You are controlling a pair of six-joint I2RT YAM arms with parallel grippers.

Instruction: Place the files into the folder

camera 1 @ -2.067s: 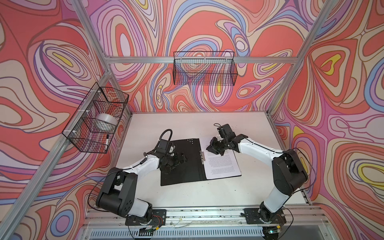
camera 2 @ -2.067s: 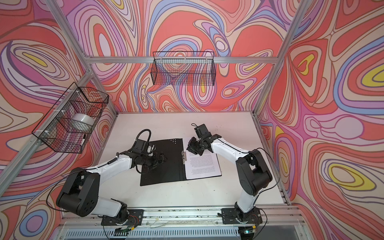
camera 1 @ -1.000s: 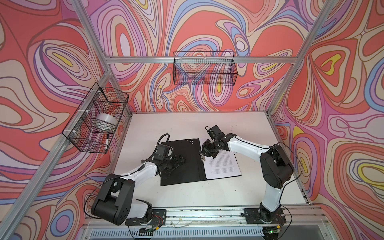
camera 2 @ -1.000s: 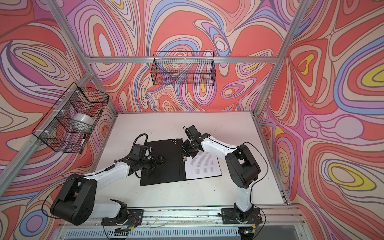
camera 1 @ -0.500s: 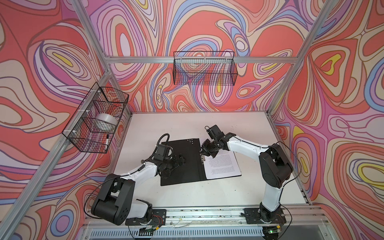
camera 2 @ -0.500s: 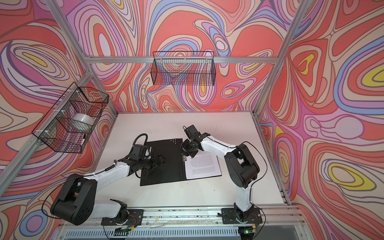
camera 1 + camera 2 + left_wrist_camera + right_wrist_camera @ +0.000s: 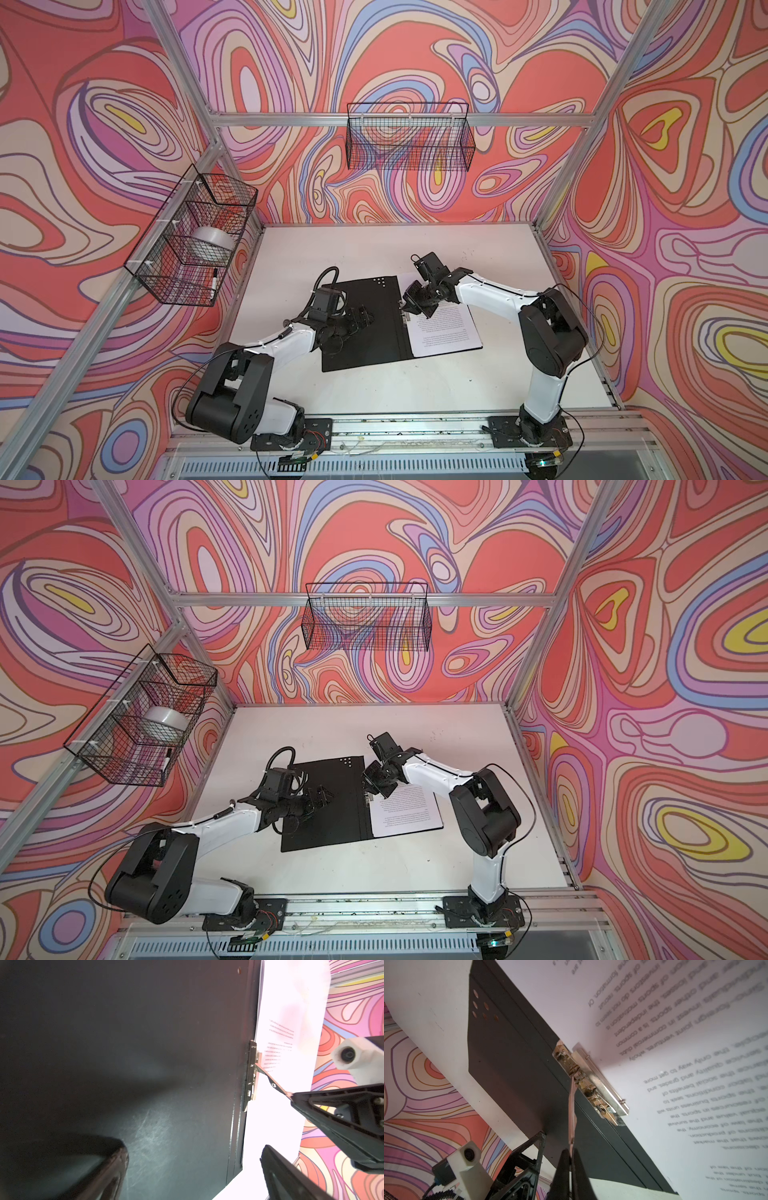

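Observation:
The folder (image 7: 361, 336) (image 7: 328, 816) lies open on the white table, its black inside faces up. The files (image 7: 446, 332) (image 7: 405, 810), white printed sheets, lie on its right face under a metal clip (image 7: 591, 1082) (image 7: 251, 1076) at the spine. My right gripper (image 7: 572, 1152) (image 7: 409, 309) (image 7: 370, 785) is shut on the clip's thin copper-coloured lever (image 7: 572, 1115) (image 7: 272, 1084), which stands raised off the clip. My left gripper (image 7: 193, 1149) (image 7: 365, 318) (image 7: 324, 796) is open, low over the folder's left face, with nothing between its fingers.
A wire basket (image 7: 191, 241) on the left wall holds a roll of tape and a marker. Another wire basket (image 7: 409, 137) hangs on the back wall. Aluminium frame posts and patterned walls close in the table on three sides.
My right gripper moved left from over the files to the clip and shut on its lever. My left arm shifted slightly over the folder's left face and stayed open.

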